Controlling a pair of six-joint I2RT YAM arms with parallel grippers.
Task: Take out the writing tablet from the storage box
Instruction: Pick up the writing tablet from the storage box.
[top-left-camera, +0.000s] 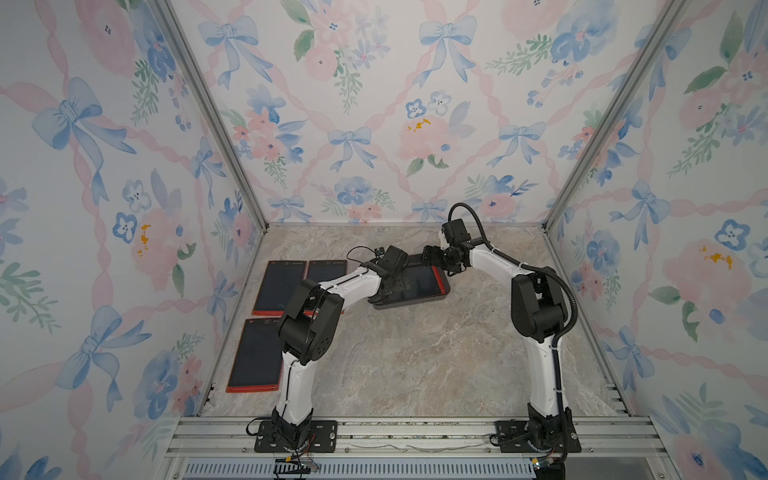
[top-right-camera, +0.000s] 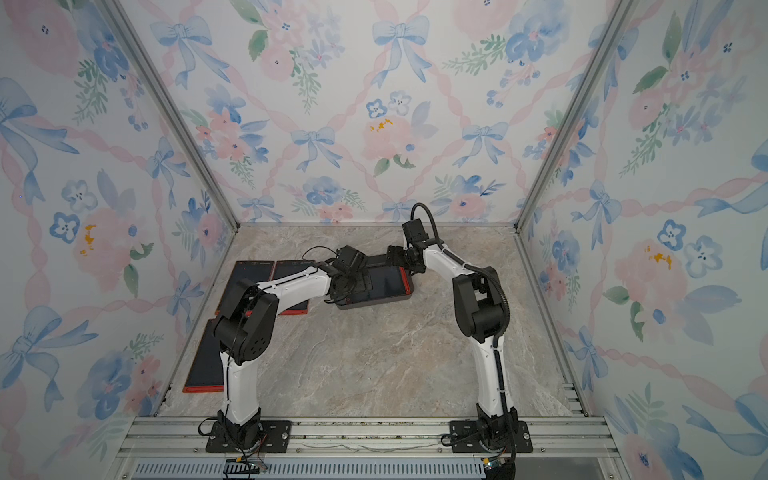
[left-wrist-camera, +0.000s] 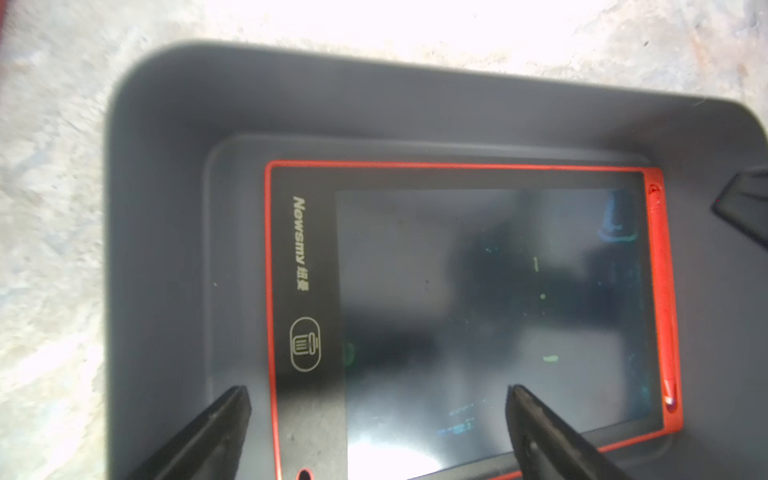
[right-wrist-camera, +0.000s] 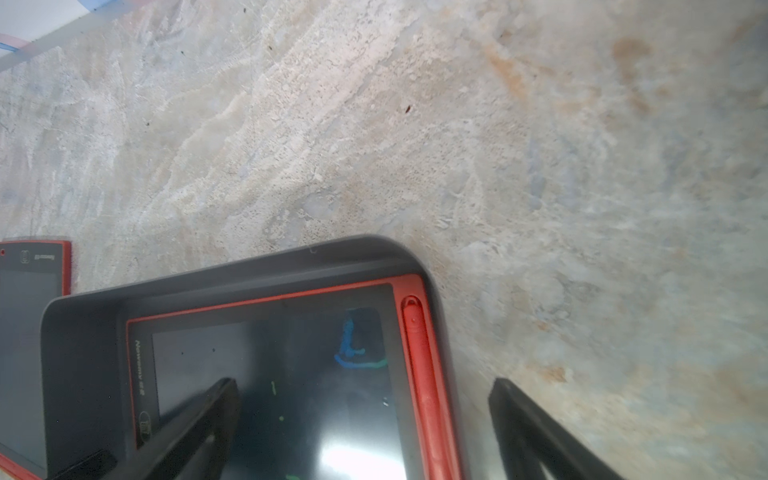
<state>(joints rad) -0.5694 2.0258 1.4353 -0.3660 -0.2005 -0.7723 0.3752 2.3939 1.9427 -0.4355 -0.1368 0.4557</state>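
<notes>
Writing tablet (left-wrist-camera: 478, 291) lies in storage box (left-wrist-camera: 166, 208), gap beside its logo edge.

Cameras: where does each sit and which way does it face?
Top views: high above the bases, looking down toward the back wall; left arm, right arm, storage box.
Left wrist: on the left arm, looking down into the box at the writing tablet; open left pincer.
Right wrist: on its arm, over the box corner and table; open right pincer.
Shared: all show that tablet.
</notes>
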